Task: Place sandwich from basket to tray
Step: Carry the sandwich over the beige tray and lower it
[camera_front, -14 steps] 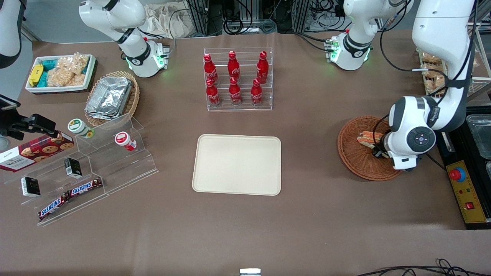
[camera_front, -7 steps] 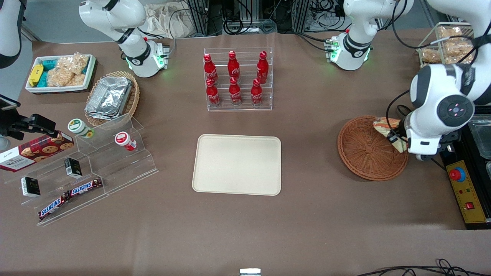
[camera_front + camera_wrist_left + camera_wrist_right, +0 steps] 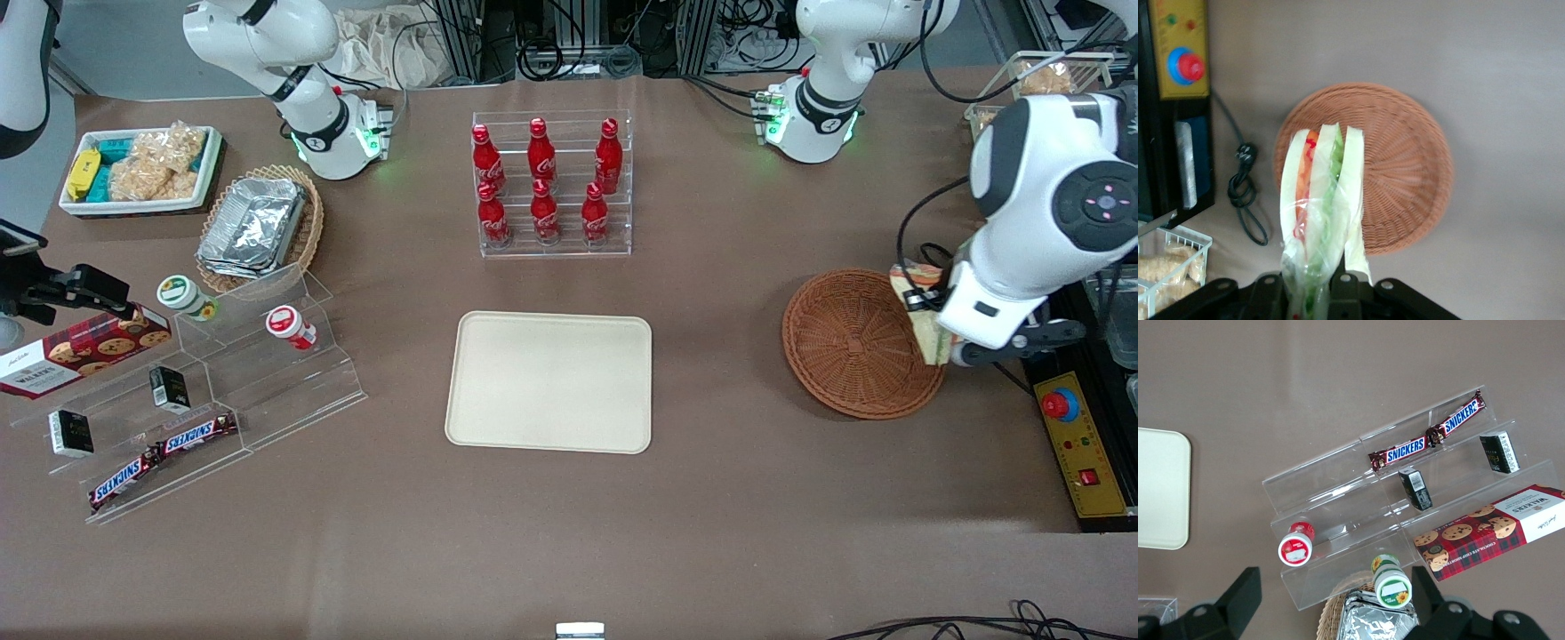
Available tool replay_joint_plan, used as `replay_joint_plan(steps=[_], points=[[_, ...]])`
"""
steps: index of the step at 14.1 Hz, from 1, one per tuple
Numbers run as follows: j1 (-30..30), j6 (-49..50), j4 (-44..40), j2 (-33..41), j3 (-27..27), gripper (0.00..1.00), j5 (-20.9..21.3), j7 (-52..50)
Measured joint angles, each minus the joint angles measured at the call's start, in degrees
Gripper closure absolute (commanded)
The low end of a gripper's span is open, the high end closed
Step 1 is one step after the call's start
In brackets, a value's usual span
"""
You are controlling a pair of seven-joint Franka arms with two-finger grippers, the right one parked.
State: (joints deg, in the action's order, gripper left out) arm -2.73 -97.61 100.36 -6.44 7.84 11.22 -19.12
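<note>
Presently the basket (image 3: pixel 855 342) and the tray (image 3: pixel 549 381) hold nothing; the gripper (image 3: pixel 1319 283), raised above the basket, clamps the sandwich (image 3: pixel 1321 207) upright.

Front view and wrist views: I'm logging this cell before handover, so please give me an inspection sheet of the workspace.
Surface: brown table, no spills seen.
Job's things: wrapped triangular sandwich held above the round reddish-brown wicker basket; cream rectangular tray bare.
Clutter: red bottles in a clear rack; foil containers in a tan basket; Snickers bars on acrylic steps.
End effector: left end effector shut on the sandwich, over the basket's edge.
Cables: black cord beside the basket.
Surroundings: red stop button.
</note>
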Motion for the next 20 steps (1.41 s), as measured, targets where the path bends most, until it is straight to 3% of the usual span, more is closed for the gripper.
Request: replay_joint_plan(steps=[4,8,9,13,16,17,18,19,20], points=[[-0.4,-0.1,-2.6,-4.7,11.6,1.0,-1.1,0.3],[-0.8,-4.1,-12.3,-18.0,21.7,1.0,-2.4,-2.6],[-1.7,-6.6,-14.5,-21.9,23.2,1.0,-1.2,-4.6],[-9.7,-17.4,-20.5,-36.7,23.8,1.0,11.0,-18.4],[-12.8,-21.2,-23.9,-44.2,23.8,1.0,15.7,-23.6],[-13.0,-21.3,-24.4,-45.2,23.8,0.77,16.9,-24.1],[-12.9,-21.3,-24.6,-45.5,23.8,0.28,17.5,-24.1],[-12.8,-21.3,-24.8,-45.5,23.8,0.0,17.7,-24.1],[-12.7,-21.3,-25.1,-45.5,23.8,0.0,17.7,-24.1]])
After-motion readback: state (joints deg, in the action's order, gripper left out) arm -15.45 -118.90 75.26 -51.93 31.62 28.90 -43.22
